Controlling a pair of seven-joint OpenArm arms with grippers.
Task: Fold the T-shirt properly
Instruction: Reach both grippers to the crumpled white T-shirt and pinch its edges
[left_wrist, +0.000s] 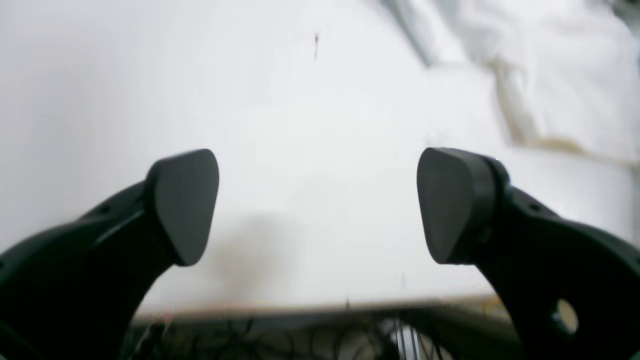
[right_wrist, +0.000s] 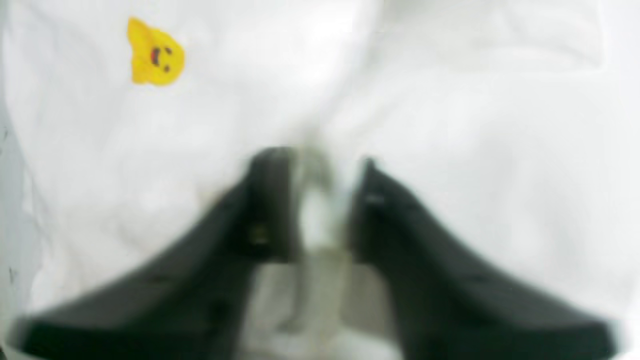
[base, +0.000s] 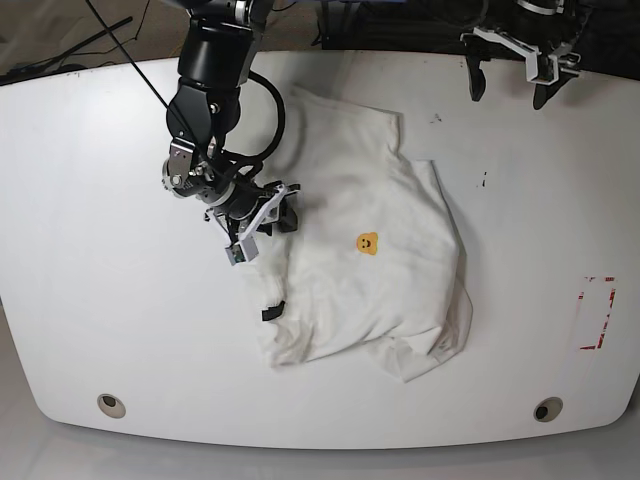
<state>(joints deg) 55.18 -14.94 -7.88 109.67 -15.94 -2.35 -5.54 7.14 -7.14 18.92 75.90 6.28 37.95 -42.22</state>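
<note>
I see the T-shirt (base: 370, 265) crumpled mid-table, bear face (base: 367, 242) up, no clean fold made, so nearly everything remains. My right gripper (base: 283, 212) is closing on its nine-o'clock edge; my left gripper (base: 512, 62) waits spread wide at one o'clock.

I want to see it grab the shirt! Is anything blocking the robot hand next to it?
No, nothing visible blocks it. The right gripper is already at the T-shirt edge, with white cloth between its fingers in the right wrist view.
</note>
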